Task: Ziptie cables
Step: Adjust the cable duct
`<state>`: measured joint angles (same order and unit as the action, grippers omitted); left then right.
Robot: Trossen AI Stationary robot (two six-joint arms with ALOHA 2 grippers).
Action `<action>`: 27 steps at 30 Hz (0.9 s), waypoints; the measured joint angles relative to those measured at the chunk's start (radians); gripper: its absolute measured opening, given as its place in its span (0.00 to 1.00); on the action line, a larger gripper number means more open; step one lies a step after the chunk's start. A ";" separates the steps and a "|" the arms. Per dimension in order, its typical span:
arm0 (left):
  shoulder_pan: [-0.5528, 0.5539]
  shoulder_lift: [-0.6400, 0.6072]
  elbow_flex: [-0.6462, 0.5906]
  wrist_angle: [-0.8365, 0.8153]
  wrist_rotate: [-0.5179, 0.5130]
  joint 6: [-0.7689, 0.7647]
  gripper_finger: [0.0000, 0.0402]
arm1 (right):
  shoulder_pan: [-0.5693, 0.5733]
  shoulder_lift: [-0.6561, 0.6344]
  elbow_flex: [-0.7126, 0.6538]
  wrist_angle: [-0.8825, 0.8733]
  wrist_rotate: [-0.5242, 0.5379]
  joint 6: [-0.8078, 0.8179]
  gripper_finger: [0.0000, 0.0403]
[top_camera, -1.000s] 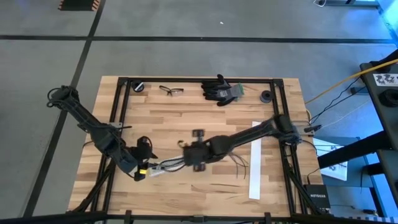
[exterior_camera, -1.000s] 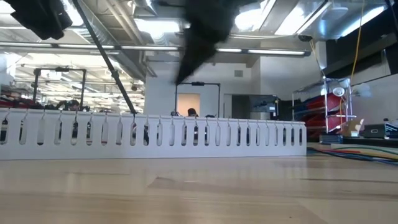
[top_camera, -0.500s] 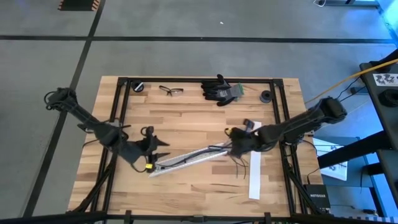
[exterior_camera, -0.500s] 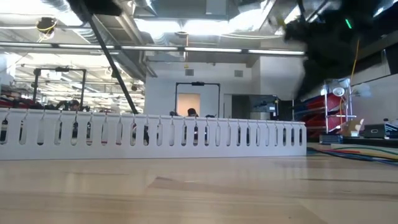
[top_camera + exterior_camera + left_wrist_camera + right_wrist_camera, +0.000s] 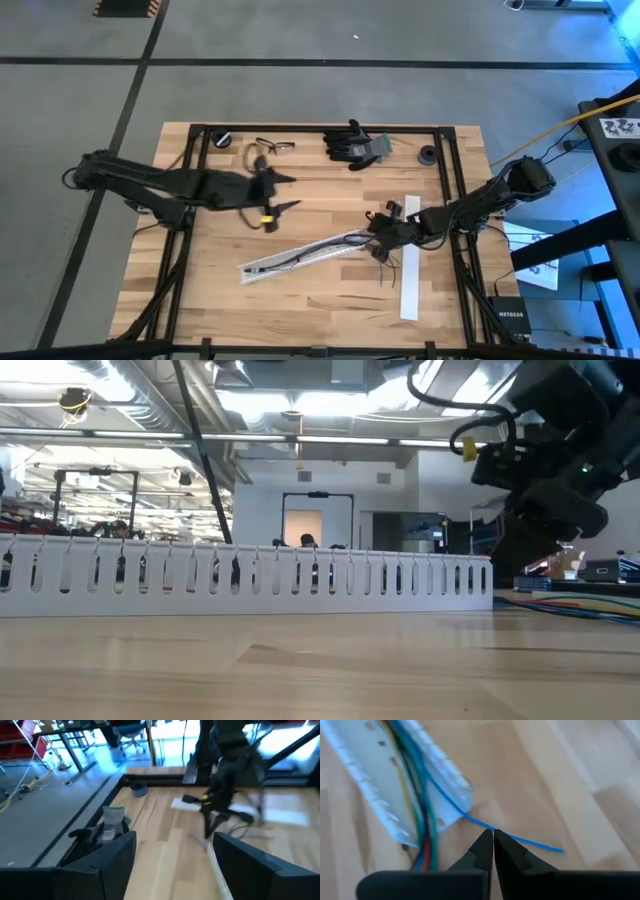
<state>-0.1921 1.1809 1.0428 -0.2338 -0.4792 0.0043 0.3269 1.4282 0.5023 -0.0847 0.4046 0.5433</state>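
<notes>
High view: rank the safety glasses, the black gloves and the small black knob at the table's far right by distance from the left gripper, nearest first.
From the left gripper:
1. Safety glasses, at the table's far edge, just beyond the gripper.
2. Black gloves, along the same edge, toward the right arm's side.
3. Black knob, near the far right corner.

Bare worktop lies open at centre; the slotted white duct bars five o'clock; gloves, glasses crowd twelve.
</notes>
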 joint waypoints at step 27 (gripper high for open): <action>-0.141 0.496 0.060 0.000 0.116 -0.191 0.61 | 0.024 0.100 0.414 -0.548 -0.042 0.037 0.00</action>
<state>-0.3330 1.6772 1.1030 -0.2337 -0.3634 -0.1865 0.3507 1.5287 0.9166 -0.6322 0.3623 0.5804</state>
